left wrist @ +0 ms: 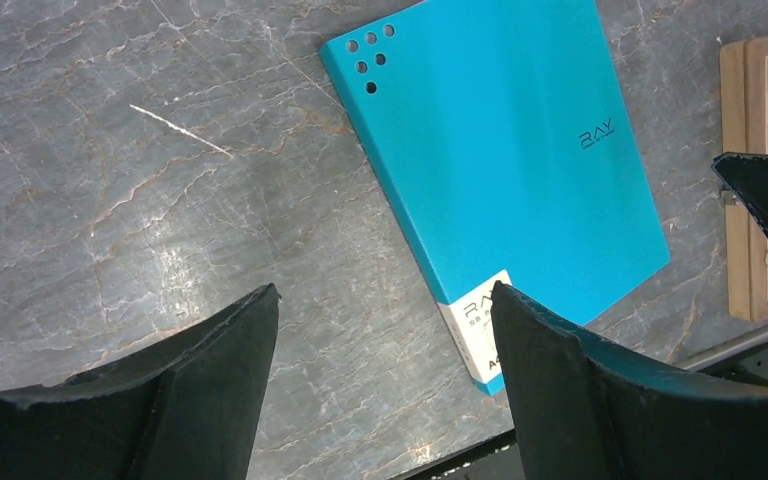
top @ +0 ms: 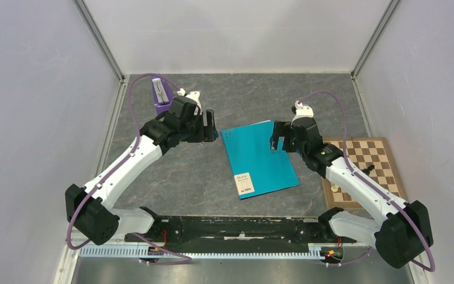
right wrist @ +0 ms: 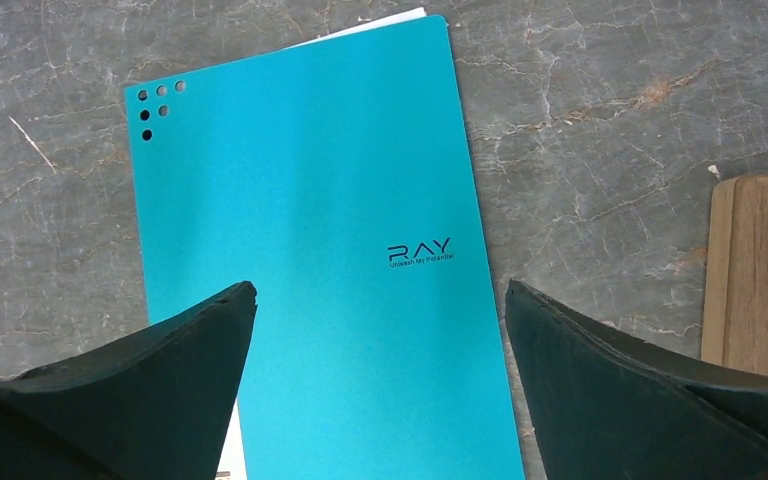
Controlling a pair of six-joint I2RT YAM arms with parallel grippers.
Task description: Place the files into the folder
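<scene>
The teal folder (top: 260,157) lies shut and flat on the grey table, its white label (top: 243,184) at the near left corner. It also shows in the left wrist view (left wrist: 500,150) and the right wrist view (right wrist: 330,260). A thin white edge of the files (right wrist: 400,18) pokes out past the folder's far edge; the rest is hidden inside. My left gripper (top: 210,127) is open and empty, just left of the folder's far corner. My right gripper (top: 279,139) is open and empty, above the folder's right edge.
A wooden chessboard (top: 363,168) lies right of the folder, under my right arm, with a small piece on it. A purple box (top: 161,97) stands at the back left behind my left arm. Walls close in the table on three sides.
</scene>
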